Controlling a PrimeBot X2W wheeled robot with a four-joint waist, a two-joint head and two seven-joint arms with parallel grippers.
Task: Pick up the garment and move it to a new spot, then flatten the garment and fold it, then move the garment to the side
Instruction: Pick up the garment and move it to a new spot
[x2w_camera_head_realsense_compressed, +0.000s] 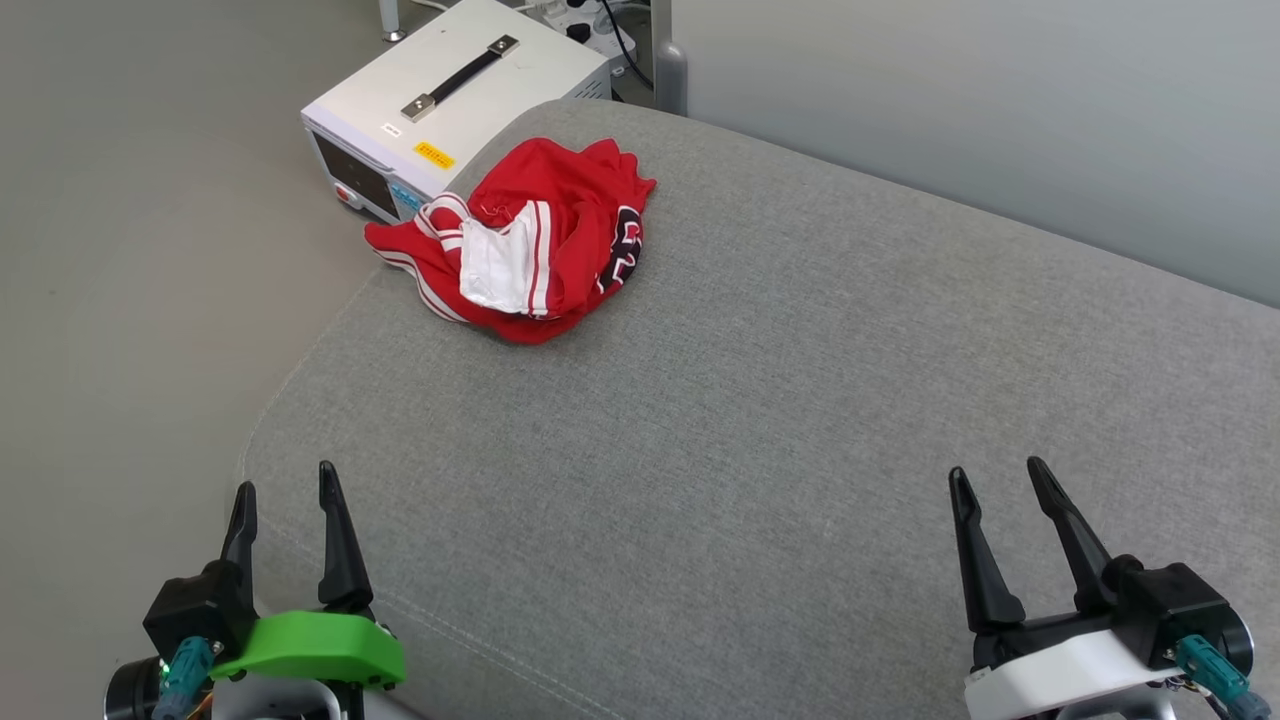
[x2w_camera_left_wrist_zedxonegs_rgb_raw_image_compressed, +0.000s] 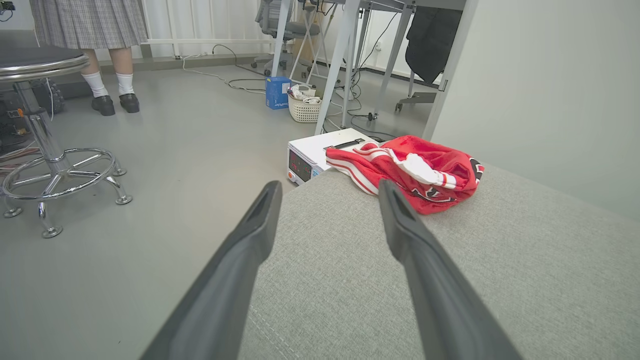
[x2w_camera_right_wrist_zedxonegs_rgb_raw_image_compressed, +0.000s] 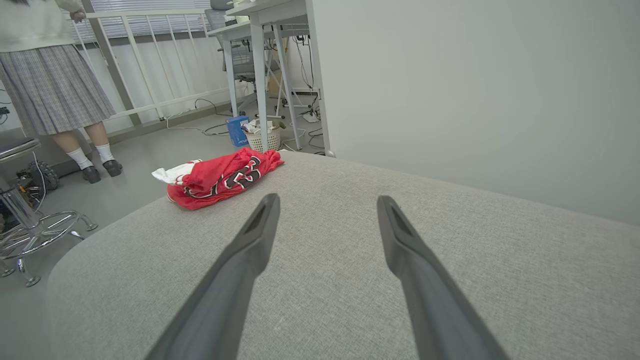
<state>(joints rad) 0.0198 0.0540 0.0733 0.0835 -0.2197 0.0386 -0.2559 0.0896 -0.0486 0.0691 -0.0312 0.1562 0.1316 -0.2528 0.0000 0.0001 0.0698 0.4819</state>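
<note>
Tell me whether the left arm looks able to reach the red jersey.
Probably yes: the garment lies crumpled on the cushion, far left, with only bare fabric between it and the left gripper, jaws open.

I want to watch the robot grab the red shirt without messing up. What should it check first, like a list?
1. Left gripper open: ok, jaws apart, nothing between them.
2. Right gripper open: ok, empty too.
3. Garment in sight: ok, crumpled in a heap at the far left corner of the grey cushion.
4. Path to it: ok, plain cushion lies between it and both grippers.
5. Garment wholly on the cushion: cannot tell, its striped edge lies right at the corner beside the white box.
6. Person out of the way: ok, standing off across the floor.
</note>
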